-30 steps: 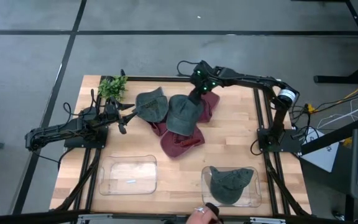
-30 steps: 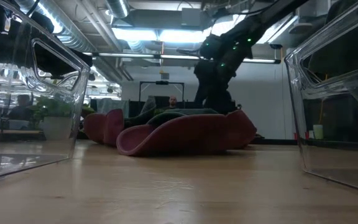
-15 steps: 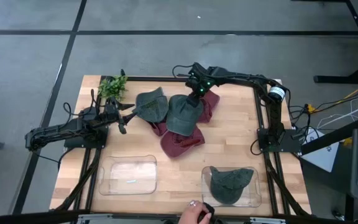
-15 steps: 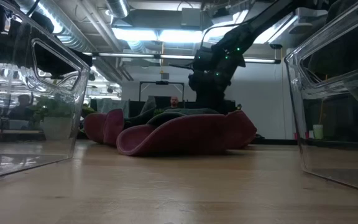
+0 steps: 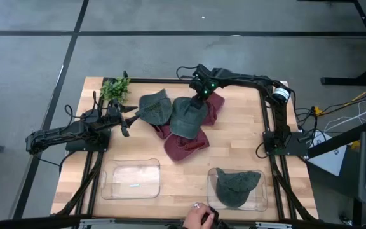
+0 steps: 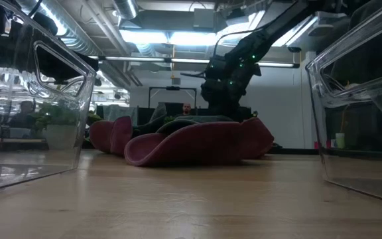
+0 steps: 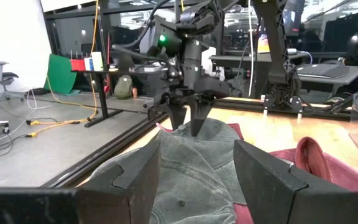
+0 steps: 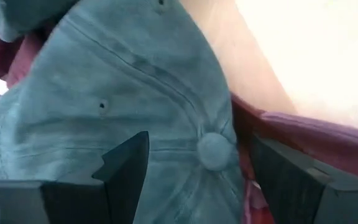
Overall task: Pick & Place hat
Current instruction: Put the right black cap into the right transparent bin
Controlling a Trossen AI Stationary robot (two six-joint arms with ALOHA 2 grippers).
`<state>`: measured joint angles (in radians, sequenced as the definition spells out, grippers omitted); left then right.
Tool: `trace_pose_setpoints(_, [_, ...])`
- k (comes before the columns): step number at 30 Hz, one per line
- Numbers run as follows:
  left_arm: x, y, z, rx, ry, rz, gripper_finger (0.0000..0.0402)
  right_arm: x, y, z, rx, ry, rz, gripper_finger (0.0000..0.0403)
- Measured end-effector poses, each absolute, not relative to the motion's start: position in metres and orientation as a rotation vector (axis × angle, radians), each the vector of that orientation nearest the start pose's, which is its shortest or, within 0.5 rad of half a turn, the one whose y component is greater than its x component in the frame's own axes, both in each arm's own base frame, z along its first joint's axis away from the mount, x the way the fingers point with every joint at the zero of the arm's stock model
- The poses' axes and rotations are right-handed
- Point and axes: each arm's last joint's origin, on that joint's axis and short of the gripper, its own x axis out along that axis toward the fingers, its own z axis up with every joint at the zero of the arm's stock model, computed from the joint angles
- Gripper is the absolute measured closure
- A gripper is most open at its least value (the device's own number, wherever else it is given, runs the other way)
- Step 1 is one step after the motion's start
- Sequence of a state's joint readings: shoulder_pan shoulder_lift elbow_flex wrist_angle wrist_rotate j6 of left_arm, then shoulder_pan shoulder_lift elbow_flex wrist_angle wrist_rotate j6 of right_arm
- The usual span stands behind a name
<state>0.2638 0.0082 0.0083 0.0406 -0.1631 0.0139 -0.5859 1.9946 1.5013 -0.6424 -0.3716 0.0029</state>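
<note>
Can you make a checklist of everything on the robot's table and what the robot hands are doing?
Surface: wooden table, bare wood showing between things.
Job's things: two green hats lie on a pile of red hats at mid table. A third green hat sits in the right clear bin. The left clear bin holds no hat.
Clutter: small potted plant at the far left corner.
Grippers: right end effector open, directly above the middle green hat; left end effector open, beside the left green hat.
Cables: loose cables on the floor right of the table.
Surroundings: a person's hand at the near table edge.
</note>
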Motion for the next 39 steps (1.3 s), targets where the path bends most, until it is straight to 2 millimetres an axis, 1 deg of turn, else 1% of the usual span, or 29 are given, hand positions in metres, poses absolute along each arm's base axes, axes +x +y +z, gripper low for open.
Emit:
trace_pose_setpoints(3, [0.0927,0.0299,0.1696,0.016,-0.038,0.427,0.0203,0.3516,-0.2193,0.1927,0.570,0.991,-0.155,0.0130])
trace_pose_setpoints(6, [0.0926,0.0299,0.1696,0.016,-0.038,0.427,0.0203,0.3519,-0.2196,0.1927,0.567,0.990,-0.164,0.0131])
trace_pose_setpoints(8, [0.0927,0.0299,0.1696,0.016,-0.038,0.427,0.0203,0.3514,-0.2194,0.1925,0.569,0.996,-0.166,0.0141])
trace_pose_setpoints(10, [0.0927,0.0299,0.1696,0.016,-0.038,0.427,0.0203,0.3508,-0.2190,0.1921,0.572,1.004,-0.167,0.0157])
trace_pose_setpoints(17, [0.0927,0.0299,0.1696,0.016,-0.038,0.427,0.0203,0.3497,-0.2177,0.1912,0.576,1.021,-0.164,0.0239])
trace_pose_setpoints(20, [0.0927,0.0299,0.1696,0.016,-0.038,0.427,0.0203,0.3498,-0.2178,0.1913,0.576,1.020,-0.165,0.0264])
trace_pose_setpoints(34, [0.0927,0.0299,0.1696,0.016,-0.038,0.427,0.0203,0.3525,-0.2147,0.1917,0.539,1.015,-0.141,0.0369])
trace_pose_setpoints(35, [0.0927,0.0299,0.1696,0.016,-0.038,0.427,0.0203,0.3526,-0.2145,0.1917,0.538,1.015,-0.140,0.0374])
trace_pose_setpoints(39, [0.0927,0.0299,0.1696,0.016,-0.038,0.427,0.0203,0.3532,-0.2133,0.1916,0.534,1.017,-0.135,0.0375])
